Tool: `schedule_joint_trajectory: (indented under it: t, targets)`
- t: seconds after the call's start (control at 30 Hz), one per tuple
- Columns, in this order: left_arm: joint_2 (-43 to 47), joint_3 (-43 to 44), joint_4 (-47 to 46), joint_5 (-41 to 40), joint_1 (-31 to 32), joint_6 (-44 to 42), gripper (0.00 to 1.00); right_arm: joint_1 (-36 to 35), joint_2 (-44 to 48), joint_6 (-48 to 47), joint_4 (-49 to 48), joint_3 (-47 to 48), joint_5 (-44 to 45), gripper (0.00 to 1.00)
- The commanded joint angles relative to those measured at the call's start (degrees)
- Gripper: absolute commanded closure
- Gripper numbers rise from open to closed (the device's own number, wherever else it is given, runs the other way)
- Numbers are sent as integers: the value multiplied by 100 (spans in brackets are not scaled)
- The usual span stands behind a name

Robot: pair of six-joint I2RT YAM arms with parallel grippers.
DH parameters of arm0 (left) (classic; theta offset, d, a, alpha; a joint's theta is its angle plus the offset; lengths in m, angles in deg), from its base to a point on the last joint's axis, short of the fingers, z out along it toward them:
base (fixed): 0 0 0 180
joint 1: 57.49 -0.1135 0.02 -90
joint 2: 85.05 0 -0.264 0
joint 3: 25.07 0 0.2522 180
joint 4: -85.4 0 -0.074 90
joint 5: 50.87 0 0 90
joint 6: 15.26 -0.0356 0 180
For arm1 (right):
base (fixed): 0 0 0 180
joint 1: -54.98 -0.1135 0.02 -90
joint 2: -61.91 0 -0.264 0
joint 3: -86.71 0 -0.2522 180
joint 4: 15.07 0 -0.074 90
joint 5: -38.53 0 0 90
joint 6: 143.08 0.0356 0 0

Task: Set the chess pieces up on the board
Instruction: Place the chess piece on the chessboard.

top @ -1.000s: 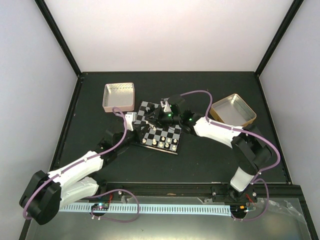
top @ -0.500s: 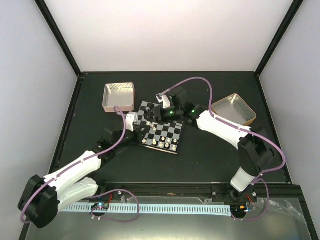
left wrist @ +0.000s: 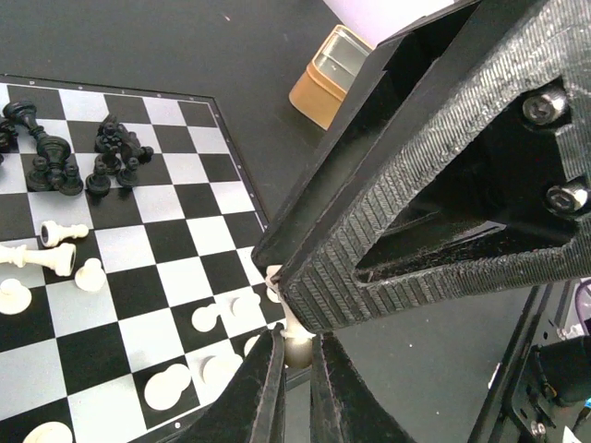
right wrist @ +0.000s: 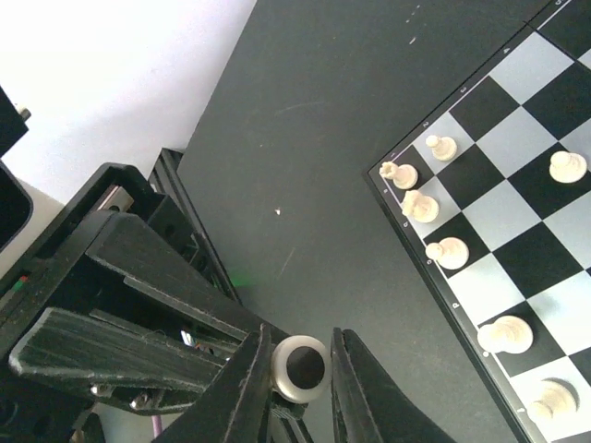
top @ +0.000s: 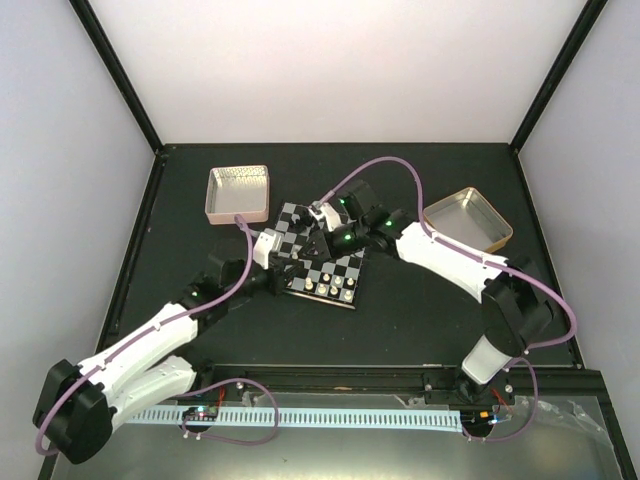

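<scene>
Right fingers (gripping white piece) shifted toward the front over board.

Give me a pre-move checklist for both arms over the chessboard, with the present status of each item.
1. Left fingers shut on a cream-white piece: ok.
2. Right fingers gripping the ring-based white piece: ok.
3. Black pieces on separate squares of the board: not ok, bunched together.
4. White pieces standing: not ok, a tipped white piece lies on its side.
5. Square beneath the left-held piece free: cannot tell, the fingers hide it.
</scene>
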Motion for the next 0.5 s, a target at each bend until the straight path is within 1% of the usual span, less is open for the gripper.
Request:
schedule_joint_trajectory:
  t: [0.0, 0.1, 0.13, 0.17, 0.27, 0.33, 0.4, 0.47]
  targets:
    - [147, 336, 100, 289, 25, -210, 99, 33, 272, 200, -323, -225, -93, 84]
    - [208, 336, 79, 272, 23, -138, 97, 31, 411, 802, -981, -497, -213, 92]
    - [254, 336, 58, 264, 22, -89, 94, 37, 462, 1027, -1240, -626, -248, 93]
    - [299, 330, 11, 254, 22, -9, 89, 33, 515, 1330, -1555, -823, -296, 93]
    - [463, 264, -204, 99, 22, 286, 65, 34, 708, 2378, -2608, -1345, -324, 94]
    - [599, 123, -576, 70, 23, 505, 56, 32, 836, 3139, -3407, -1701, -244, 94]
    - [710, -48, -953, 73, 17, 725, 54, 32, 935, 3835, -4135, -2022, -167, 94]
    - [773, -198, -1245, 89, 23, 891, 53, 34, 993, 4354, -4619, -2211, -104, 93]
